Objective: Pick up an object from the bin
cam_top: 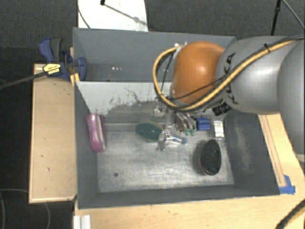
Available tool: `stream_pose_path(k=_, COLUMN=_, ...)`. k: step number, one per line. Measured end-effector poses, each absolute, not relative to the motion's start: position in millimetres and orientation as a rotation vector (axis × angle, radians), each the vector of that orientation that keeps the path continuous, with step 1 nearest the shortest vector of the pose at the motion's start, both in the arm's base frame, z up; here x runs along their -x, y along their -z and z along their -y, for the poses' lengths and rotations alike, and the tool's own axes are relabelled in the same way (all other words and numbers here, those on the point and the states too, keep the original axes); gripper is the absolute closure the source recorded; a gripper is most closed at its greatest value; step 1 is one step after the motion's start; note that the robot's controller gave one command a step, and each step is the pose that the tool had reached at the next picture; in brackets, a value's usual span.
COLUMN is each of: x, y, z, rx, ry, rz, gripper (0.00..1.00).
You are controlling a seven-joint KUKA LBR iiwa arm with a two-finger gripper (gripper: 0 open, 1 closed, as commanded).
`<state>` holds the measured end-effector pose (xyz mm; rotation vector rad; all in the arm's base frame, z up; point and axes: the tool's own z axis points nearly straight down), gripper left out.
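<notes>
Dark carpet all round, pale boards at l. and front; grey metal bin (pixel 119 51) in the middle, floor scuffed and scratched, esp. toward the back wall.

Camera view, r. side first. Reaches in from r.: big grey arm (pixel 267 75), w/ orange cover (pixel 198 70) at the wrist and yellow-and-black cables (pixel 159 80) looped round it. Hangs low over mid-floor: gripper (pixel 169 138), bright metal parts just below the orange cover. Claw state: can't tell, too much shiny clutter to read as spread or pressed together.

Nearest thing: dark teal oval lump (pixel 147 131), flat on the floor, approx. centre of bin, just l. of gripper. Touching or apart: can't tell.

Front r. of floor: black oval thing (pixel 208 156) w/ ribbed-looking rim, lying flat, near gripper but apart from it.

Behind that, toward r. wall: small blue block (pixel 203 124) and small white piece (pixel 218 129), side by side, tucked partly under the arm.

Far l.: pink-purple oblong piece (pixel 95 132), up on its edge against l. wall, well apart from gripper and from the rest.
</notes>
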<state>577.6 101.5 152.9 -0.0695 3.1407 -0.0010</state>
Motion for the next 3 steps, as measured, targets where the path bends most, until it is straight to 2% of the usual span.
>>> stream_pose_path(k=1, x=-591.0, y=-75, z=-106, rx=-0.213, ry=-0.003, rz=-3.132, gripper=0.00)
stream_pose_path(k=2, x=-591.8, y=-76, z=-106, rx=-0.217, ry=-0.004, rz=-3.128, gripper=1.00)
stream_pose_path(k=3, x=-569.1, y=-227, z=-41, rx=-0.178, ry=0.001, rz=-3.126, gripper=1.00)
